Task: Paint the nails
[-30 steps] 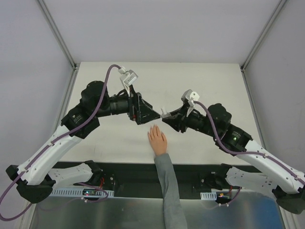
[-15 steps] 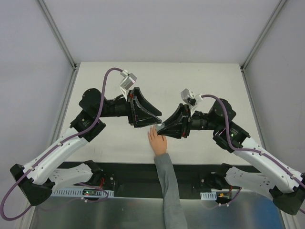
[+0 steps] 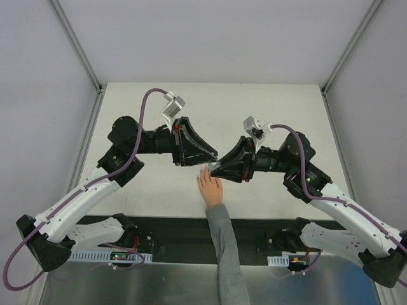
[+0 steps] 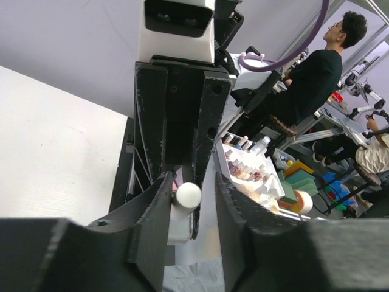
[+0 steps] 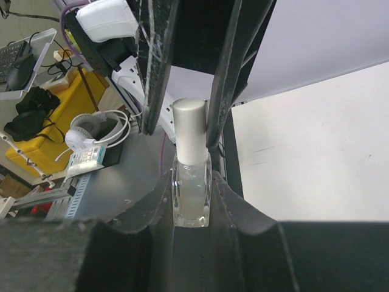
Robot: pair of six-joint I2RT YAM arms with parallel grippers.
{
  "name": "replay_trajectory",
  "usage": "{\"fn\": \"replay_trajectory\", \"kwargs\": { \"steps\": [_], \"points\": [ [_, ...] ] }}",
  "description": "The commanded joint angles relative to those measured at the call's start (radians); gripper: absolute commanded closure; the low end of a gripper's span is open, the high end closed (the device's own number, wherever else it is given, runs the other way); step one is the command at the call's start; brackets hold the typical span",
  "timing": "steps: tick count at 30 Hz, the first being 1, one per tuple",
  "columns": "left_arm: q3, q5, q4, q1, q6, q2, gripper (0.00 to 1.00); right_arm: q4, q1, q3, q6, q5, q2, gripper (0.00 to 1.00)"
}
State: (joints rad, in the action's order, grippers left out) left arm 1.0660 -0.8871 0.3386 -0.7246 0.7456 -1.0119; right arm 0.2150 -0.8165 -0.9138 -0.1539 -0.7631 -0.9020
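A small clear bottle (image 5: 192,201) with a white cap (image 5: 189,131) stands upright in my right gripper (image 5: 191,179), which is shut on its glass body. My left gripper (image 4: 193,182) faces it with its fingers on either side of the cap (image 4: 188,194). One finger touches the cap and a gap shows on the other side. In the top view both grippers meet (image 3: 213,162) just above the fingertips of the pale hand (image 3: 210,189) with a grey sleeve (image 3: 224,244), lying flat on the table. The nails are too small to make out.
The white table (image 3: 152,101) is fenced by metal frame posts at left (image 3: 75,44) and right (image 3: 356,44). Both arm bases sit at the near edge (image 3: 127,238). Purple cables loop over each arm.
Over the last second the two grippers stayed close together above the hand's fingertips. My left jaws narrowed from wide open to close around the bottle's cap. The hand stayed still.
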Motion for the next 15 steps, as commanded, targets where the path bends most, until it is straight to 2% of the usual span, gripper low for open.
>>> {"fn": "replay_trajectory", "kwargs": {
  "steps": [1, 2, 3, 4, 5, 6, 7, 8, 9, 10, 11, 12, 15],
  "points": [
    [0.026, -0.056, 0.057, 0.007, 0.014, -0.008, 0.74, 0.104, 0.011, -0.005, -0.015, 0.027, 0.011, 1.0],
    [0.029, -0.056, 0.054, 0.007, 0.011, -0.011, 0.79, 0.103, 0.013, -0.004, -0.015, 0.04, 0.014, 1.0],
    [0.034, -0.053, 0.028, 0.007, 0.006, -0.013, 0.93, 0.101, 0.013, -0.003, -0.007, 0.05, 0.015, 0.99],
    [0.047, -0.032, 0.004, 0.007, 0.0, -0.016, 0.99, 0.092, 0.013, -0.002, -0.003, 0.059, 0.018, 1.0],
    [0.057, -0.007, -0.03, 0.007, -0.032, -0.013, 1.0, 0.075, 0.011, -0.003, 0.008, 0.094, 0.021, 1.0],
    [0.077, 0.044, -0.149, 0.005, -0.054, -0.008, 1.0, 0.054, 0.005, -0.005, 0.043, 0.126, 0.028, 1.0],
    [0.084, 0.183, -0.208, -0.005, -0.078, 0.007, 1.0, -0.029, -0.013, -0.013, 0.091, 0.183, 0.034, 0.99],
    [0.091, 0.308, -0.28, -0.028, -0.147, 0.018, 1.0, -0.108, -0.057, -0.054, 0.147, 0.536, 0.04, 0.99],
    [0.118, 0.47, -0.365, -0.067, -0.185, 0.028, 1.0, -0.177, -0.28, -0.068, 0.228, 0.846, 0.032, 1.0],
    [0.127, 0.783, -0.498, -0.155, -0.207, 0.035, 1.0, -0.14, -0.405, -0.063, 0.416, 1.131, 0.017, 1.0],
    [0.13, 0.842, -0.522, -0.17, -0.193, 0.035, 1.0, -0.1, -0.488, -0.065, 0.488, 1.405, -0.004, 1.0],
    [0.123, 0.868, -0.533, -0.168, -0.171, 0.033, 1.0, -0.088, -0.556, -0.1, 0.516, 1.467, -0.061, 1.0],
    [0.12, 0.867, -0.533, -0.17, -0.115, 0.027, 1.0, -0.103, -0.559, -0.145, 0.521, 1.44, -0.112, 0.99]
  ]
}}
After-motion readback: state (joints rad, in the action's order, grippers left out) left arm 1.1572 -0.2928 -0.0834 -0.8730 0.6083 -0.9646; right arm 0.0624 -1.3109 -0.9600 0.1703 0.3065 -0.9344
